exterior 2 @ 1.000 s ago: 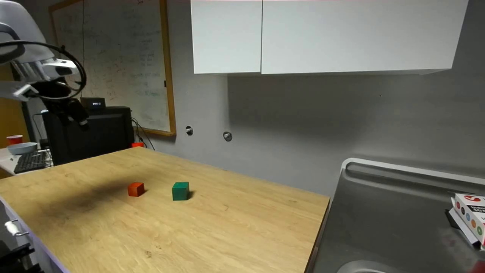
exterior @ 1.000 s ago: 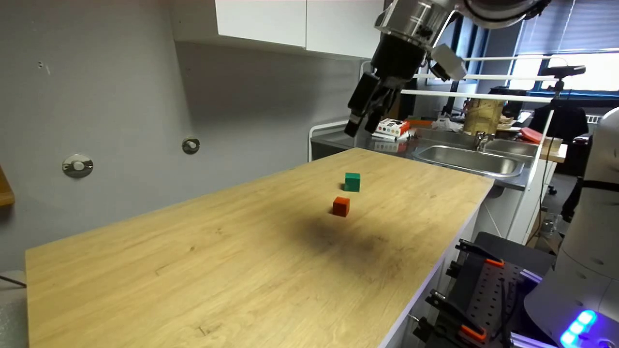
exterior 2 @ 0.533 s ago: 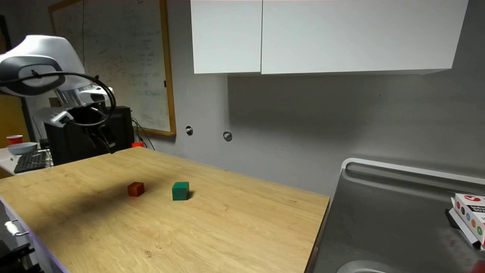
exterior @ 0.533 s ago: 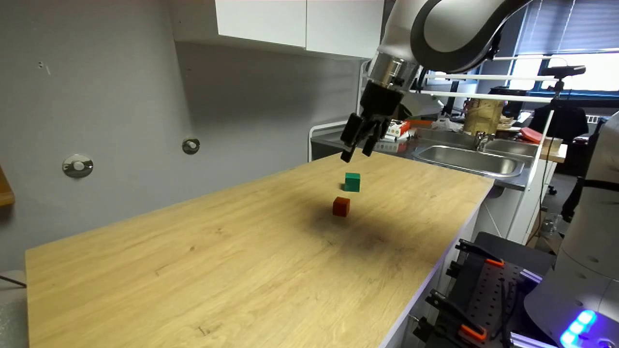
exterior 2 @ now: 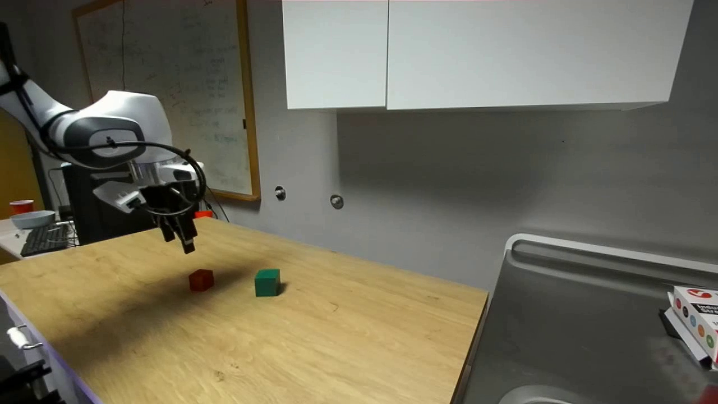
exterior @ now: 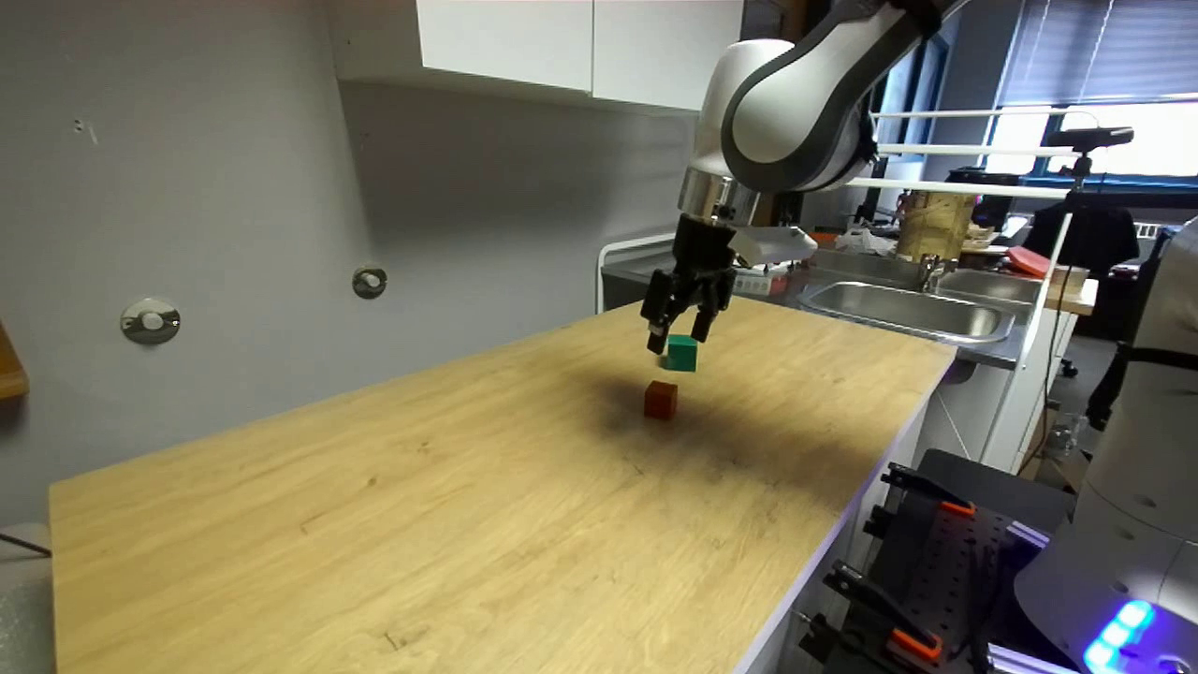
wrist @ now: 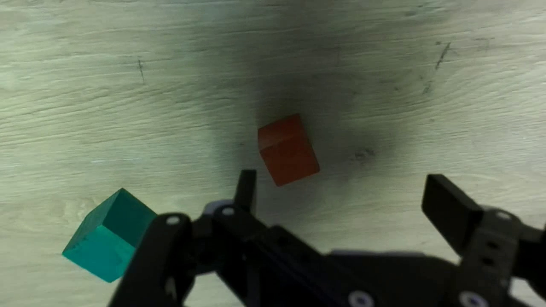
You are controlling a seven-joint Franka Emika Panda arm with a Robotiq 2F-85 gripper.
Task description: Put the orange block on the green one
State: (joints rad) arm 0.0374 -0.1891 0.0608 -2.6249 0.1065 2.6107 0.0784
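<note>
So I've got empty fingers (wrist: 453, 208) spread wide roughly above the orange block (wrist: 290, 155), presumably to straddle it; green block (wrist: 106, 243) sits below, off sideways, probably the base.

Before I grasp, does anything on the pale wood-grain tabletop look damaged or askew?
Thin dark marks on the tabletop break its pale grain, perhaps scratches or knots; the small orange-red cube and small green cube sit flat, apart.

Orange block (wrist: 289, 151) — one, green block (wrist: 107, 238) — one

Gray wall (exterior: 215, 225), white cabinets (exterior 2: 477, 53), window (exterior: 1161, 142)
</note>
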